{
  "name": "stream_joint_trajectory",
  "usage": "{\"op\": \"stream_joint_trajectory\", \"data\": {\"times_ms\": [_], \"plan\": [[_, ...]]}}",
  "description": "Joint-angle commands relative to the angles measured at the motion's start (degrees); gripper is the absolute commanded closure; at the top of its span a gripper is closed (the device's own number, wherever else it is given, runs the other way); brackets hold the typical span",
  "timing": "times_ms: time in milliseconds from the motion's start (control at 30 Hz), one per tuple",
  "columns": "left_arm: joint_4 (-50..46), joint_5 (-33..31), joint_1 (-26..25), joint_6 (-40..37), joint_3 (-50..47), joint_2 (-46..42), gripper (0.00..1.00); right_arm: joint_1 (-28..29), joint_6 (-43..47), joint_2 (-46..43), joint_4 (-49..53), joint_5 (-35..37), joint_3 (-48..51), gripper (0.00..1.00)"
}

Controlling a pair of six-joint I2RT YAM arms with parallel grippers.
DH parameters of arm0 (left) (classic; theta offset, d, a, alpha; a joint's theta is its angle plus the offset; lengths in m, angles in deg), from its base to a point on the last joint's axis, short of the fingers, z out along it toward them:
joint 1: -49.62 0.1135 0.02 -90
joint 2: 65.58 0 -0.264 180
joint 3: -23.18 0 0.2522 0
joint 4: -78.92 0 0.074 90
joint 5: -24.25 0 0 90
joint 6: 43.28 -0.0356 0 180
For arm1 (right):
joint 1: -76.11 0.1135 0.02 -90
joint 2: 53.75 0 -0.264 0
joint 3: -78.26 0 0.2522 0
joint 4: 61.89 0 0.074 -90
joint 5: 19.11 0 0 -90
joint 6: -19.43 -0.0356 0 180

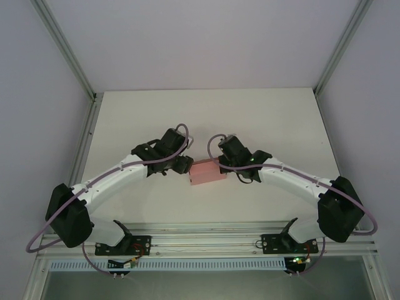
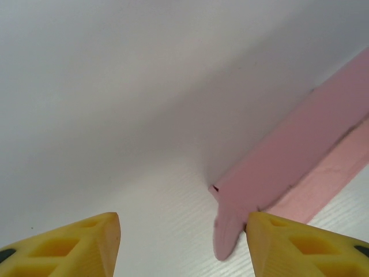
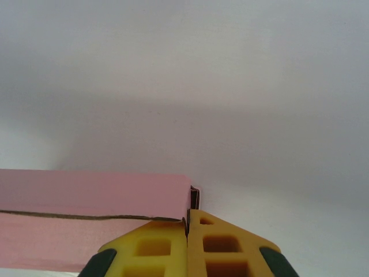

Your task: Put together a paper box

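- Near the middle of the white table [image 1: 250, 119], just ahead of both arms, I see the paper box [image 1: 207, 172] held up off the table by my right gripper as a small pink block with an end tab still open, its long side running left to right.
- From overhead, my left gripper [image 1: 183, 165] sits at the box's left end and my right gripper [image 1: 232, 169] at its right end, so the box lies between the two.
- On the left wrist camera the yellow fingers [image 2: 75, 245] are spread wide apart, with the box's pink end tab reaching in between them.
- That same view has the box running diagonally up to the right edge of the picture. A rounded pink tab [image 2: 225, 242] droops from its near corner and touches the inner side of the right-hand finger.
- On the right wrist camera the two yellow fingertips [image 3: 219, 242] are pressed together with no gap showing.
- Their tips sit right at the box's end corner, where a thin dark-edged bit of card stands just above them. The box's card is nipped in the seam.
- A dark line [image 3: 75, 217] runs along the box's length there, where one panel overlaps another.
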Motion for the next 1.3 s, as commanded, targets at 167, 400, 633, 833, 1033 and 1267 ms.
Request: {"op": "stream_joint_trajectory", "data": {"times_ms": [167,400,633,833,1033,1267], "plan": [[2.2,3.6,0.6,2.2,-4.1,-4.6,0.41,0.5,-0.5,1.9,5.4,-1.7,0.0,1.00],[5.3,5.4,2.0,1.2,-4.2,-1.9,0.45,0.5,0.0,1.8,4.6,-2.8,0.3,1.00],[6.6,8.4,3.4,1.1,-3.2,0.4,0.59,0.6,0.0,1.9,4.4,-3.0,0.4,1.00],[8.2,8.6,3.4,1.2,-3.7,2.1,0.62,0.6,0.6,2.1,3.9,-3.4,0.4,1.00],[7.1,7.8,3.5,1.9,-2.0,4.1,0.83,0.7,0.7,1.7,3.7,-2.7,0.8,1.00],[2.2,8.2,3.4,6.6,1.7,5.4,0.93,1.8,0.9,2.7,4.0,0.0,0.9,1.00]]}}
